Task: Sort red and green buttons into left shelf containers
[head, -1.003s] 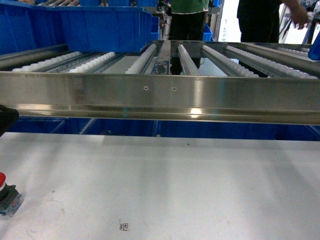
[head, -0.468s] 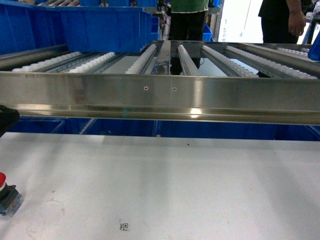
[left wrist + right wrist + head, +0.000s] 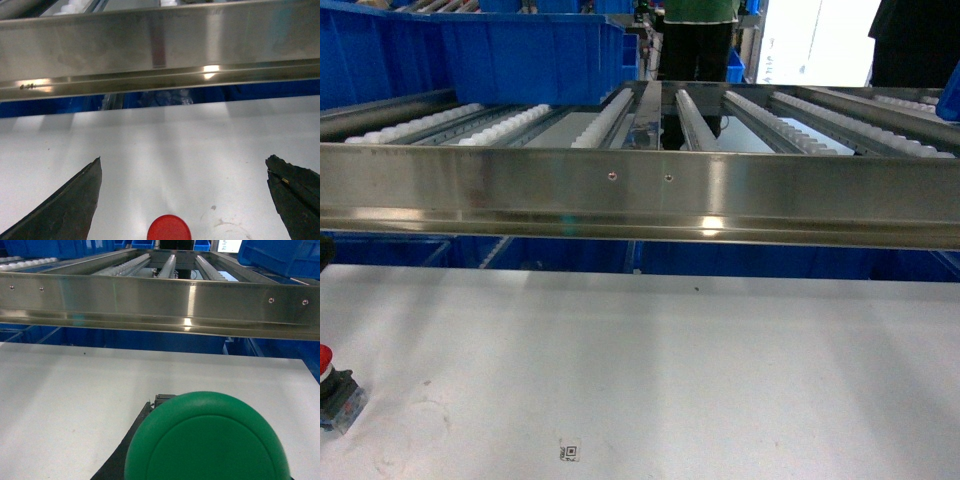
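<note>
So Far: Neither Button Binned

Plainly early in the job, judging by the red button (image 3: pixel 330 385) sitting on the white bench (image 3: pixel 670 370) and the green button (image 3: pixel 207 440) nowhere near a container.

Left jaws: spread wide, one dark finger (image 3: pixel 65 210) on each side, gripping nothing. Red cap (image 3: pixel 169 227) centred between them, touching neither. Steel shelf (image 3: pixel 160 55) well ahead of these jaws, across bare bench.

Right jaws: apparently clamped on the green button, going by the cap filling the space right at them, raised off the bench, with a dark finger (image 3: pixel 125 455) hugging its left side. Second finger hidden behind the cap, so grip not fully confirmed. Shelf rail (image 3: pixel 165 305) ahead of and above these jaws.

Left to do, by this reckoning: close on the red one, lift, carry both up past the rail and drop each into its blue bin (image 3: pixel 520 55).

Counted:
- red buttons: one
- green buttons: one
- blue bins on the left rollers: two in plain sight, more blue plastic below the rail and at the right edge, too cut off to count
- buttons in bins: none visible
</note>
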